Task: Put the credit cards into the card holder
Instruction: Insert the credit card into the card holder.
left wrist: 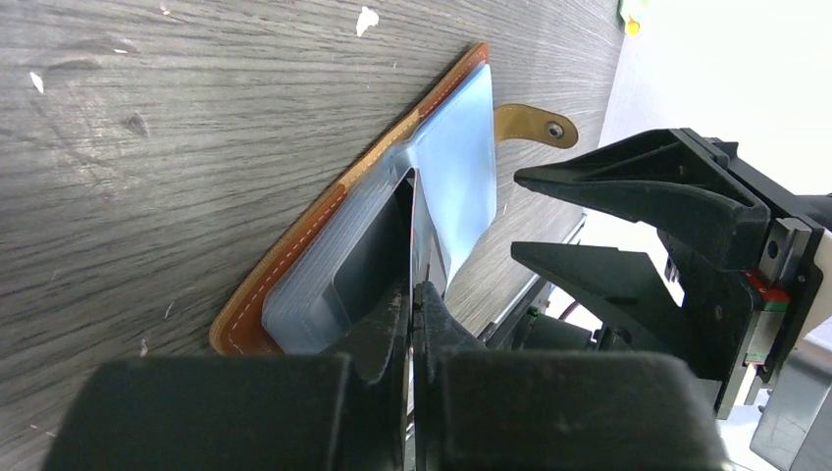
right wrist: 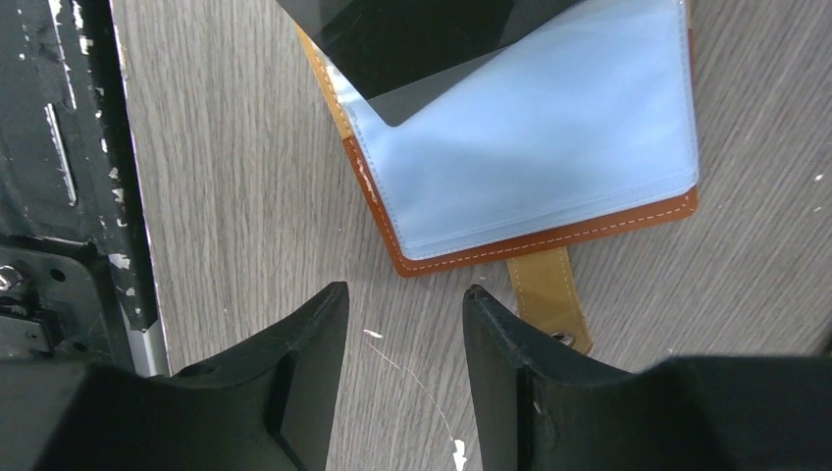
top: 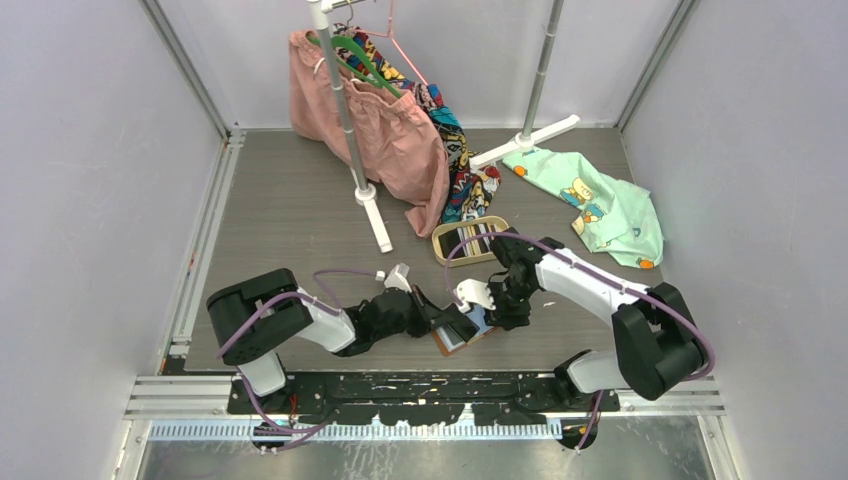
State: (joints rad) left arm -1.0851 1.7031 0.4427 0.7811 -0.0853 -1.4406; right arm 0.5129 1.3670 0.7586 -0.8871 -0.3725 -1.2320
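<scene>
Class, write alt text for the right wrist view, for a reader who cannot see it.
An open tan-brown card holder lies flat on the wood-grain table, bluish pocket up, a dark credit card angled at its upper corner. The right gripper hangs open and empty near its snap strap.

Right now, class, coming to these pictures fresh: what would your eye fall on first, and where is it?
The open tan card holder lies near the front edge of the table, clear pockets up. The left tool is pinched shut on a dark card set edge-on among those pockets, while the right tool hangs open by the snap strap. Far behind, a pink garment hangs.
</scene>
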